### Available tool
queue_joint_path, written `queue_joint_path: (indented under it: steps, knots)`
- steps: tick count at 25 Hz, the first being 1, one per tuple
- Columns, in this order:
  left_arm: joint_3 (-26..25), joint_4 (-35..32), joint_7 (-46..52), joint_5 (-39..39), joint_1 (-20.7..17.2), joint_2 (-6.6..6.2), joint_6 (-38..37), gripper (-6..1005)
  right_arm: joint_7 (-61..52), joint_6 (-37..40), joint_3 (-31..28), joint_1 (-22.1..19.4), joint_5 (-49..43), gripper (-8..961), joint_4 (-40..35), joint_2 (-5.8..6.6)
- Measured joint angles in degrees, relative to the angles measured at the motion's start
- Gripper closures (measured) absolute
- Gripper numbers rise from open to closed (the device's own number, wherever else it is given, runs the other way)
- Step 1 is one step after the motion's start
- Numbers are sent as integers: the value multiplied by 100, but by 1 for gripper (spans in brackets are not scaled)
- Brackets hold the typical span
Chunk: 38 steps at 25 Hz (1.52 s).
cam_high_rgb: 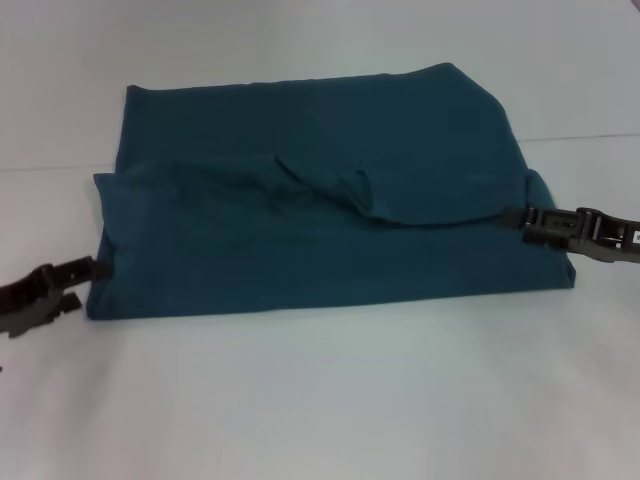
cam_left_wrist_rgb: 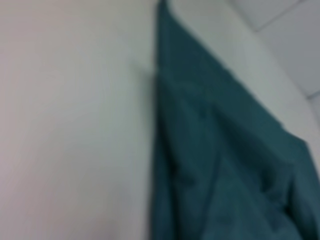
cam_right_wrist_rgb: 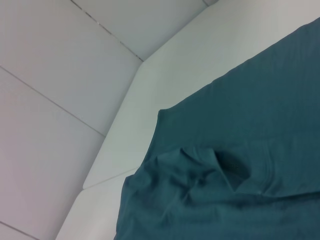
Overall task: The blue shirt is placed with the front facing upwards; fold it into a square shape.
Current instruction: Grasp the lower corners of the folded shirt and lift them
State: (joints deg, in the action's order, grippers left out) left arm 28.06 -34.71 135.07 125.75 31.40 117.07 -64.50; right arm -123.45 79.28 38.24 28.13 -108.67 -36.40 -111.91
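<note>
The shirt [cam_high_rgb: 320, 215] lies mid-table [cam_high_rgb: 330, 400], already doubled into a wide rectangle: a top layer covers the far part, its edge sagging in a curved flap near the centre, and a lower layer shows along the near side. No lettering shows, which suggests the front has been folded inward.

The left gripper [cam_high_rgb: 45, 295] sits low at the shirt's near left corner, fingertips just beside the cloth edge. Its jaws look parted and empty, though they are dark and small in the head view, so this is only likely. That placement suits a hand lined up with a corner, ready to pinch it or just clear of it.

The right gripper [cam_high_rgb: 545, 225] is at the right edge, level with where the top layer ends, tips touching or overlapping the fabric. Whether its jaws are clenched on the cloth cannot be told.

Both wrist views show only shirt, table and tiled floor, no fingers. The arms stand at opposite ends, probably because the rectangle is still too wide for a square, so one end must be carried across to the other.
</note>
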Motion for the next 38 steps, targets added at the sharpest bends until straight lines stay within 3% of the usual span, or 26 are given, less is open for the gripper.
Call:
queue_joint_path:
  steps: [5, 11, 38]
  knots:
    - [-21, -51, 1230, 149, -28, -27, -76, 215, -1, 0, -65, -4, 4, 149, 6, 19]
    - [-85, 44, 1658, -10, -24, -36, -197, 216, 0, -7, -115, -5, -4, 150, 7, 21]
    - [-71, 512, 1929, -15, 55, -45, 468, 219, -17, -196, -133, -18, -29, 152, 27, 7]
